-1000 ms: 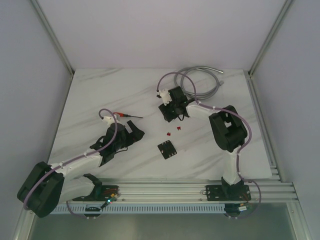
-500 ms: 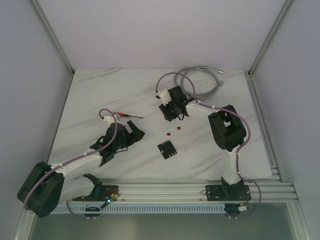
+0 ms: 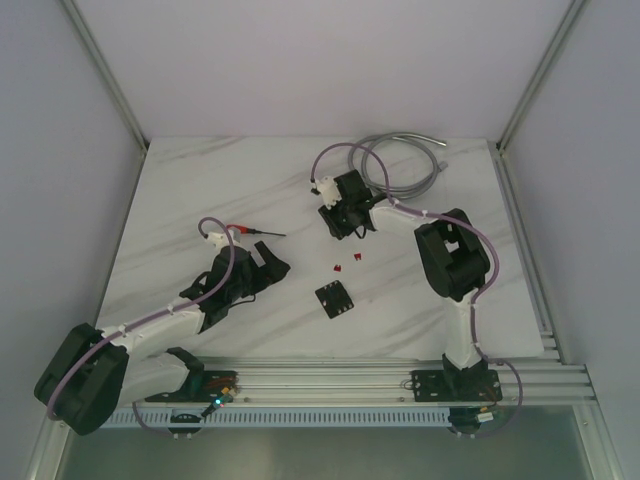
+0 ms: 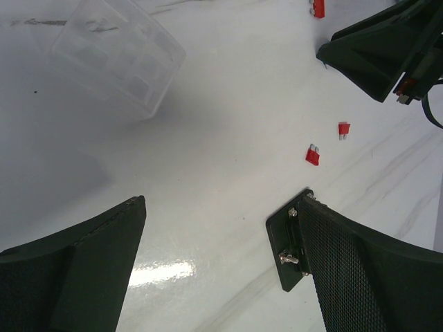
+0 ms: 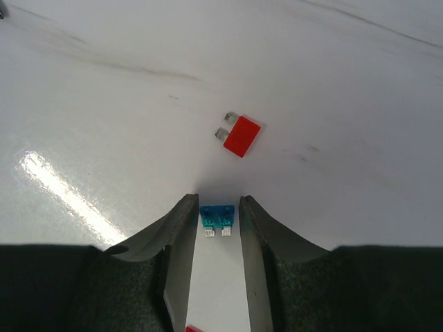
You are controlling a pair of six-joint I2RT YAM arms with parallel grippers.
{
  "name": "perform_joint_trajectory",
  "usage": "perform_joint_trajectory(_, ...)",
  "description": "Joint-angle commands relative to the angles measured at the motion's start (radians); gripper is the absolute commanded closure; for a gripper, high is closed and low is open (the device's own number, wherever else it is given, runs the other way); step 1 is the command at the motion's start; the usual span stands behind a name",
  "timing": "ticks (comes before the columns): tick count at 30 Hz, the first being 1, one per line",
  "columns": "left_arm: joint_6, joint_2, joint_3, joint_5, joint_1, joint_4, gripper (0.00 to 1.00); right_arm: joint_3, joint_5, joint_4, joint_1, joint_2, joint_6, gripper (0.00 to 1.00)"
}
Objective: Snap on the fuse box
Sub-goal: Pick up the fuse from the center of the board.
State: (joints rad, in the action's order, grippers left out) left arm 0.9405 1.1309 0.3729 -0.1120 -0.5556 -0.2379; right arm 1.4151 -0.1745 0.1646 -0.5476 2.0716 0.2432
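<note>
On the white table (image 3: 180, 200), left of centre in the top view: left gripper (image 3: 268, 267), spread wide, holding nothing. Upper centre: right gripper (image 3: 340, 228), closing around a blue fuse (image 5: 217, 214), tips not yet against both its sides. Below that, toward the bottom edge and well apart: fuse box (image 3: 336, 299), flat, square, turned corner-on. Roughly as near to either gripper. Between box and right gripper: two red fuses (image 3: 339, 268).

Fuse box (image 3: 336, 299) on the table (image 3: 200, 190) — loose fuses (image 3: 339, 268) just behind.
</note>
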Motion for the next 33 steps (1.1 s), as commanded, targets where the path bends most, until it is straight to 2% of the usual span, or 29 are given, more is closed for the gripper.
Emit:
perform_joint_trajectory(1,-0.01,-0.001,-0.004,0.01,0.004,0.005,0.0,0.031,0.025,0.049,0.0,0.049,-0.002,0.65)
perform_joint_trajectory(10,-0.009,-0.003,-0.005,0.015,0.005,0.005,0.0,0.035,0.035,0.101,0.0,0.033,-0.028,0.66)
perform_joint_trajectory(19,-0.008,0.004,-0.001,0.022,0.005,0.001,0.0,0.058,0.144,0.176,-0.005,0.027,-0.132,0.64)
perform_joint_trajectory(33,-0.006,0.006,-0.001,0.028,0.005,0.0,0.0,0.124,0.143,0.245,-0.014,0.071,-0.138,0.62)
